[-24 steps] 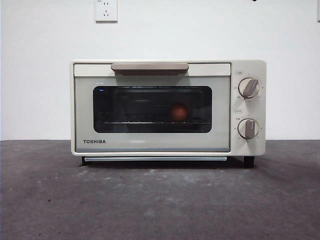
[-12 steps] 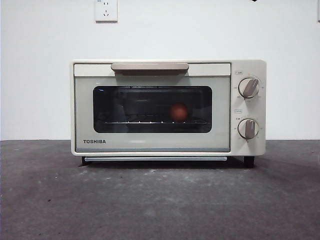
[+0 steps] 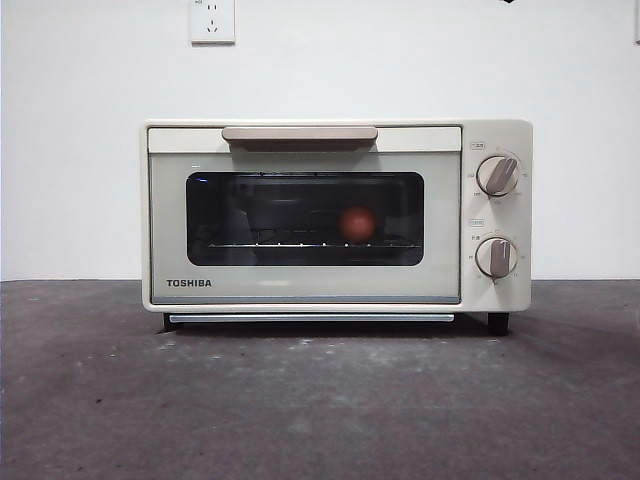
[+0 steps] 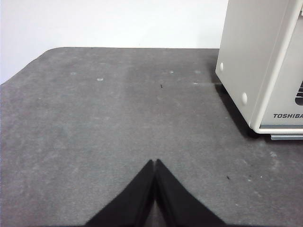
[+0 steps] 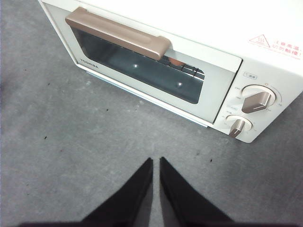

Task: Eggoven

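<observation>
The cream Toshiba oven (image 3: 300, 285) stands mid-table with its door closed and beige handle (image 3: 300, 134) up. Behind the dark glass, the reddish-brown egg (image 3: 358, 223) rests on the wire rack, right of centre. My left gripper (image 4: 155, 161) hovers shut and empty over bare table, off the oven's (image 4: 255, 56) left front corner. My right gripper (image 5: 155, 160) hangs above the table in front of the oven (image 5: 199, 28), jaws together with nothing held, short of the handle (image 5: 118, 34). In the front view, neither gripper can be told apart.
Two dials (image 3: 497, 175) (image 3: 496, 257) sit on the oven's right panel. The dark grey table (image 3: 320, 400) stretches in front. A white wall with a socket (image 3: 212, 20) stands behind. A black arm tip (image 3: 508, 1) shows at the top edge.
</observation>
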Available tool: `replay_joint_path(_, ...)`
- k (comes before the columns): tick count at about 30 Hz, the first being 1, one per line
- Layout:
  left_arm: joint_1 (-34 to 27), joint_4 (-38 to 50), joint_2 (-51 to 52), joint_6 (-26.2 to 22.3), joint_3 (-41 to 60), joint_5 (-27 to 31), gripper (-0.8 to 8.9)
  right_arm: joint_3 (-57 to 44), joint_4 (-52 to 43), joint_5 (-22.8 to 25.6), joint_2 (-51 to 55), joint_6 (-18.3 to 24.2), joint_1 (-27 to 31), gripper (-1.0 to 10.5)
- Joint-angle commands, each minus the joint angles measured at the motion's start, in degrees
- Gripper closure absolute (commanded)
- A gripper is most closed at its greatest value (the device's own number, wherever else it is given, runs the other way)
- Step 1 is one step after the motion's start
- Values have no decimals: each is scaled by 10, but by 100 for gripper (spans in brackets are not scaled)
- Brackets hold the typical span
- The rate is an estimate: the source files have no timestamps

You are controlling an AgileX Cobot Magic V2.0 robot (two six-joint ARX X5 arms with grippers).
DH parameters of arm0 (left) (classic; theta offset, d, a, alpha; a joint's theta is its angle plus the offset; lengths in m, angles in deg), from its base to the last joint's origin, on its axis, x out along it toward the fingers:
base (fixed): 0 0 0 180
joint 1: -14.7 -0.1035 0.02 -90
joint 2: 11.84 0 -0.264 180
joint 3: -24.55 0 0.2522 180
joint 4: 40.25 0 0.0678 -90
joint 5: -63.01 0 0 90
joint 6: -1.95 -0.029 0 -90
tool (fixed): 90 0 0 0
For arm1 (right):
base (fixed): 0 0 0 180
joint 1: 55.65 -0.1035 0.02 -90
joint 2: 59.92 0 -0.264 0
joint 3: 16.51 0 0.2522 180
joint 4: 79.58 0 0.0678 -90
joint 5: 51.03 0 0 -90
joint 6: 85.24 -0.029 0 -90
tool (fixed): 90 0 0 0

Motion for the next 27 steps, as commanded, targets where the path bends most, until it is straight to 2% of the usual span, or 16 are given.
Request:
replay_joint_path(1, -2, 1, 1, 3, 16, -1, 806, 6, -12, 12, -4, 8, -5, 940)
replay_joint_path(5, -2, 1, 1, 3, 16, -1, 806, 5, -35, 106, 25, 11, 36, 940)
replay_joint_path(7, -2, 0, 1, 3, 16, -1, 806, -3, -61, 117, 41, 11, 71, 940)
replay_joint_path(9, -2, 0, 1, 3, 16, -1, 806, -28, -100, 88, 67, 10, 119, 940)
replay_joint_path(13, -2, 0, 1, 3, 16, -1, 806, -129, -209, -7, 143, 17, 230, 940)
replay_joint_path(19, -2, 0, 1, 3, 16, -1, 806, -317, -387, -92, 276, 64, 365, 940)
replay_joint_path(22, -2, 0, 1, 3, 16, -1, 806, -392, -441, -110, 332, 90, 404, 940)
replay_joint_path(27, -2, 0, 1, 3, 16, -1, 806, -492, -497, -110, 406, 121, 437, 940)
